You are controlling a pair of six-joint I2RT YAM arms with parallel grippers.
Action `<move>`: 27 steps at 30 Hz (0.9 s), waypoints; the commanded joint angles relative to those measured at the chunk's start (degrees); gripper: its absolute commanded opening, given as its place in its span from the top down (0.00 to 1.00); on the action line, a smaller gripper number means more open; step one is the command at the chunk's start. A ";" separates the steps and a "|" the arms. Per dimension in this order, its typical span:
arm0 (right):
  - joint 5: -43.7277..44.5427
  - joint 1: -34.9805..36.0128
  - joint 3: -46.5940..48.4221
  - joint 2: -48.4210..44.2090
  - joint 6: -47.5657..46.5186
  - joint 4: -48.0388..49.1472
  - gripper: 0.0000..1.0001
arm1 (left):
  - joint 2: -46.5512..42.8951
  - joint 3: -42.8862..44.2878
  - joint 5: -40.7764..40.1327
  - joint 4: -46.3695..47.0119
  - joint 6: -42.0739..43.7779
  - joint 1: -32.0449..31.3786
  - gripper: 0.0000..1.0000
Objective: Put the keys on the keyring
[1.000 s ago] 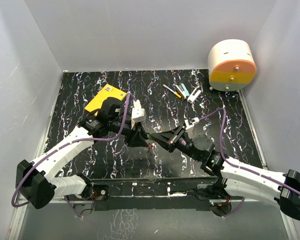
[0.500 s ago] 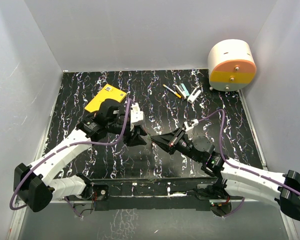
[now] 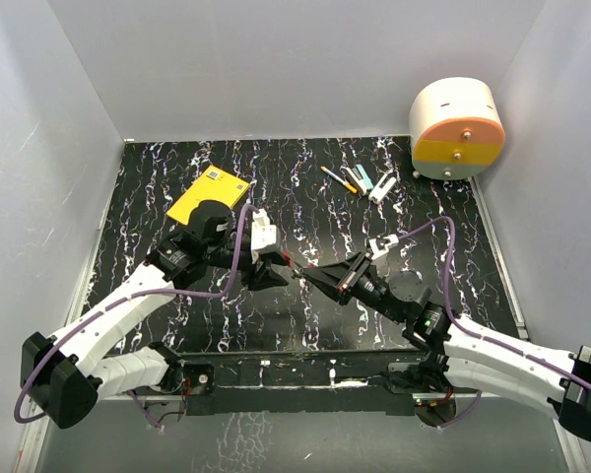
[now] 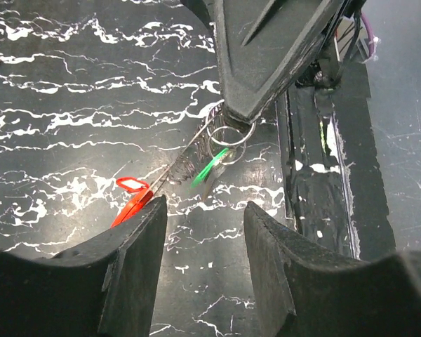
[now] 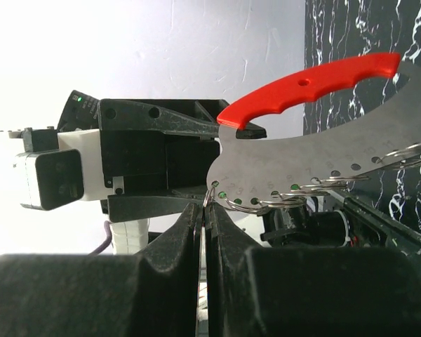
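My right gripper (image 5: 204, 207) is shut on the thin wire keyring (image 5: 209, 194), held above the middle of the table (image 3: 177, 325). Several wire rings (image 5: 266, 205) pass through holes along the edge of a silver, red-backed key (image 5: 302, 158) that hangs in front of its fingers. In the left wrist view the keyring (image 4: 228, 133) sits at the right gripper's tip, with a red key (image 4: 130, 202), a slim silver key (image 4: 186, 160) and a small green piece (image 4: 209, 167) dangling from it. My left gripper (image 4: 205, 210) is open and empty, just short of these. The two grippers (image 3: 276, 268) (image 3: 303, 274) face each other.
A yellow box (image 3: 209, 192) lies at the back left behind the left arm. Pens and markers (image 3: 360, 180) lie at the back right. A round white and orange container (image 3: 457, 128) stands in the far right corner. Grey walls close in three sides.
The left gripper's jaws have widened a little and its arm has shifted slightly back toward the near left. The right gripper has stayed shut on the keyring.
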 commanded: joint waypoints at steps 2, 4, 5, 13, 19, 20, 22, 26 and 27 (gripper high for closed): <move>4.85 0.51 -1.78 -4.36 -4.11 2.18 0.92 | -3.38 -0.67 2.92 5.56 -4.59 0.04 0.53; 4.96 0.51 -2.49 -4.48 -4.78 3.45 0.92 | -3.17 -0.67 4.20 6.48 -6.45 0.04 0.53; 4.81 0.47 -2.47 -4.27 -5.07 3.77 0.92 | -2.92 -0.80 4.74 6.88 -7.14 0.04 0.53; 2.89 0.52 -0.63 -1.14 -6.29 4.73 0.92 | -2.07 -2.27 6.00 10.22 -11.79 -0.39 0.52; 3.04 0.54 2.02 -0.80 -6.80 4.53 0.92 | -2.25 -2.35 3.64 7.17 -8.14 -0.65 0.52; 3.04 0.50 2.09 -0.85 -6.80 4.54 0.92 | -2.13 -2.31 3.33 6.90 -8.02 -0.67 0.52; 3.06 0.53 2.20 -0.80 -6.71 4.54 0.92 | -1.49 -2.26 4.05 5.65 -7.82 -0.82 0.51; 1.73 0.50 3.46 0.28 -6.79 4.11 0.92 | -1.03 -3.35 4.00 4.43 -7.06 -1.57 0.33; 1.15 0.54 3.92 0.72 -6.86 3.76 0.92 | -1.11 -3.59 3.66 4.65 -6.83 -1.67 0.32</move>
